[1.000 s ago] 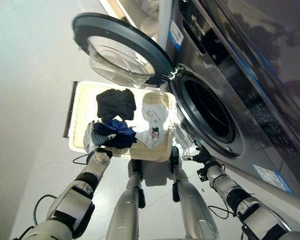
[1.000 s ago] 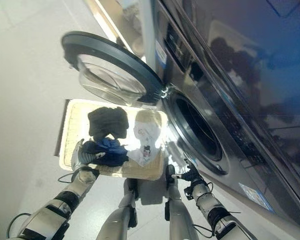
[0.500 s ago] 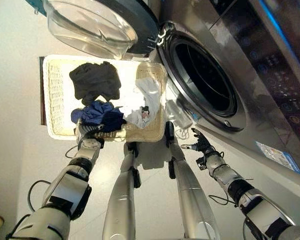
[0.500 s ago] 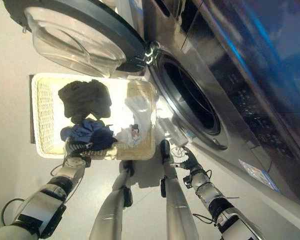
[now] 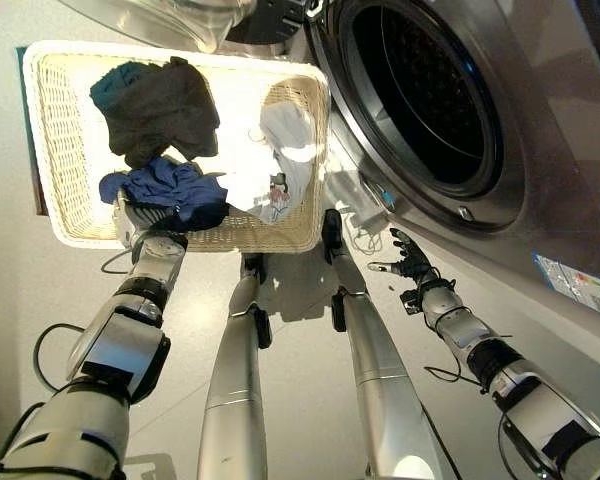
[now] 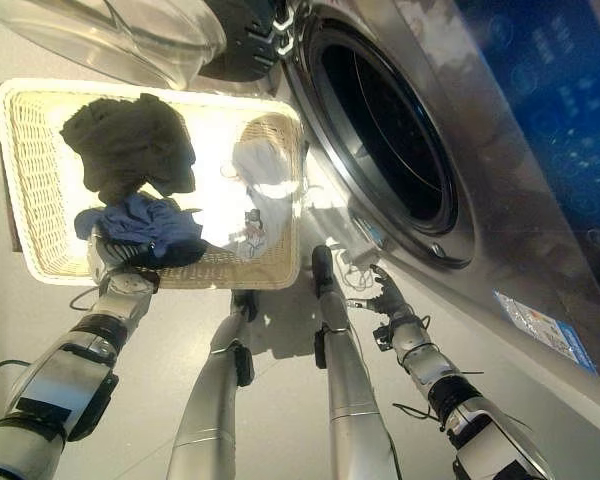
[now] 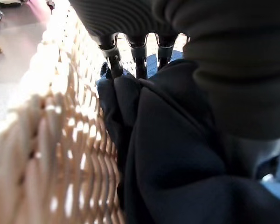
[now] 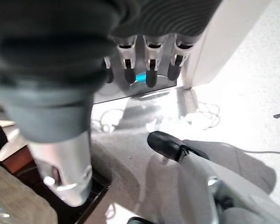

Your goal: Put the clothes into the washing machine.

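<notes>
Left eye view: a wicker basket [image 5: 65, 150] sits on the floor beside the washer [image 5: 540, 130], whose drum [image 5: 425, 95] gapes open with nothing visible inside. The basket holds a dark grey garment [image 5: 160, 105] at its far side, a blue garment [image 5: 165, 190] near the front rim and a white garment [image 5: 285, 140] toward the washer side. The left hand [image 5: 138, 228] reaches over the front rim, right at the blue garment. The right hand [image 5: 408, 262] hangs low in front of the washer, well apart from the basket, fingers spread and holding nothing.

Right eye view: the same layout, with the glass door [image 6: 110, 35] swung open above the basket. All three clothes lie in the basket, none in the drum.

Left wrist view: the fingers [image 7: 137, 63] press down into the dark blue cloth just beside the basket's woven wall. Their tips sink into the folds, so I cannot tell whether they have closed on it.

Right wrist view: the right fingers [image 8: 149, 65] hang straight and relaxed above the floor.

The step in hand looks like grasping the blue garment. To do it well, the fingers should gather a thick fold well clear of the wicker, then lift high enough that trailing cloth clears the rim before swinging toward the drum.
</notes>
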Available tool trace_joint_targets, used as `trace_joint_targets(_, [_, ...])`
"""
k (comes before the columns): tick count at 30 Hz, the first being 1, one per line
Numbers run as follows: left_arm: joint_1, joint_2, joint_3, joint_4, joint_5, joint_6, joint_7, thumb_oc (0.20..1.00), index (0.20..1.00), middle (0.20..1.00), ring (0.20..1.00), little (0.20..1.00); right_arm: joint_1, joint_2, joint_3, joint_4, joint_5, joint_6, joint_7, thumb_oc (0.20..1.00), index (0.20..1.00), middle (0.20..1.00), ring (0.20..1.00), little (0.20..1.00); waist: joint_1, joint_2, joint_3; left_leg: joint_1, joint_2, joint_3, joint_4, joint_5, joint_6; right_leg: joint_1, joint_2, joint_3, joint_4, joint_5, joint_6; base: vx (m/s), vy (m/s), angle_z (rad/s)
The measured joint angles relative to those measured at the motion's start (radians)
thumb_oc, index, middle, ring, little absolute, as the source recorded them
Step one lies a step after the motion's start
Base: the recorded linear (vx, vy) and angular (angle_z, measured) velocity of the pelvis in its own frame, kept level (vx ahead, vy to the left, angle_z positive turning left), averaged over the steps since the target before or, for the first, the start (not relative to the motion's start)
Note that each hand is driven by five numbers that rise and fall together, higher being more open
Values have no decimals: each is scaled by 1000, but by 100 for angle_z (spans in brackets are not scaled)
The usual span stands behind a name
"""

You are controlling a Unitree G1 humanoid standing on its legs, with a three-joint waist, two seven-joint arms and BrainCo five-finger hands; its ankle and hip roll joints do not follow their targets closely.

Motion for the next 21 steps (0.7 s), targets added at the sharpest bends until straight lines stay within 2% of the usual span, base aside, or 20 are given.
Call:
trace_joint_targets(1, [-19,9,-14,11,37,9,20,200,200,200,200,200,-2,-8,18,-29,15,-11,1,1000,1000,1000,1000,1000,1,-6,-4,-30,-5,-18,25,-6,-8,-21,1,2,2,0,1,5,-25,-10])
trace_joint_targets(3, [-23,11,-17,19,89,16,43,200,200,200,200,200,-3,-12,27,-44,26,-22,1,1000,1000,1000,1000,1000,-1,-7,-4,-48,-10,-31,42,-7,-10,-33,3,1,1,1,2,0,-10,-10])
trace_joint_targets(5, [-25,38,-55,30,194,51,71,200,200,200,200,200,-3,-23,50,-58,34,-36,2,1000,1000,1000,1000,1000,-8,-7,-4,-73,-18,-40,65,-10,-9,-47,1,3,-2,5,9,-4,14,-9])
trace_joint_targets(6, [-34,63,-68,30,232,71,82,200,200,200,200,200,-8,-33,69,-63,43,-41,3,1000,1000,1000,1000,1000,-22,-7,-4,-91,-24,-48,77,-14,-4,-54,-2,4,-16,5,32,-5,22,-8])
trace_joint_targets(7, [-53,80,-95,31,244,93,91,200,200,200,200,200,-9,-42,72,-70,51,-47,8,1000,1000,1000,1000,1000,-26,-7,-4,-102,-23,-57,72,-25,9,-61,-2,4,-24,-11,77,-5,17,-16])
trace_joint_targets(8, [-69,93,-96,32,265,105,95,200,200,200,200,200,-12,-46,69,-72,54,-52,9,1000,1000,1000,1000,1000,-17,-7,-4,-112,-9,-62,54,-26,18,-73,13,2,-7,-34,107,-5,12,-33])
trace_joint_targets(9, [-106,122,-114,30,288,118,98,200,200,200,200,200,-20,-45,65,-78,64,-56,8,1000,1000,1000,1000,1000,-2,-15,-5,-125,16,-40,43,-13,21,-138,36,12,210,-64,53,-13,13,14])
trace_joint_targets(10, [-164,167,-159,23,314,124,98,200,200,200,200,200,-5,-30,65,-105,69,-58,10,1000,1000,1000,1000,1000,-34,-58,-9,-116,-29,-31,-3,-6,-3,-99,18,35,192,-126,-6,-11,8,32])
trace_joint_targets(11, [-189,186,-174,22,320,129,99,200,200,200,200,200,-10,-28,65,-125,69,-63,10,1000,1000,1000,1000,1000,-40,-71,-10,-108,-36,-29,18,-9,-8,-98,12,36,164,-105,-1,-14,10,51])
trace_joint_targets(12, [-205,200,-182,23,321,131,101,200,200,200,200,200,-11,-30,61,-150,69,-74,9,1000,1000,1000,1000,1000,-46,-79,-9,-85,-41,-37,11,25,19,-94,12,37,140,-85,1,-15,2,10])
trace_joint_targets(13, [-231,207,-190,19,321,129,104,200,200,200,200,200,-11,-32,55,-193,69,-92,5,1000,1000,1000,1000,1000,-53,-91,-8,-74,-45,-36,-27,46,20,-83,14,40,107,-55,9,0,0,0])
trace_joint_targets(16, [-205,177,-173,-7,286,99,121,200,200,200,200,200,-4,-21,56,-246,67,-114,-9,1000,1000,1000,1000,1000,-53,-99,-6,-40,-54,-30,-53,58,22,-46,5,44,77,-37,20,0,0,0])
trace_joint_targets(19, [-117,122,-125,-84,233,38,157,200,200,200,200,200,7,12,55,-283,55,-124,-25,1000,1000,1000,1000,1000,-48,-99,-6,22,-60,-30,-83,64,27,10,-1,45,58,-37,23,-13,-24,0])
trace_joint_targets(21, [-13,116,-40,-186,173,-31,207,200,200,200,200,200,9,34,51,-319,32,-123,-35,1000,1000,1000,1000,1000,-37,-99,-6,69,-59,-33,-111,70,29,47,0,45,49,-39,18,-14,-34,-3])
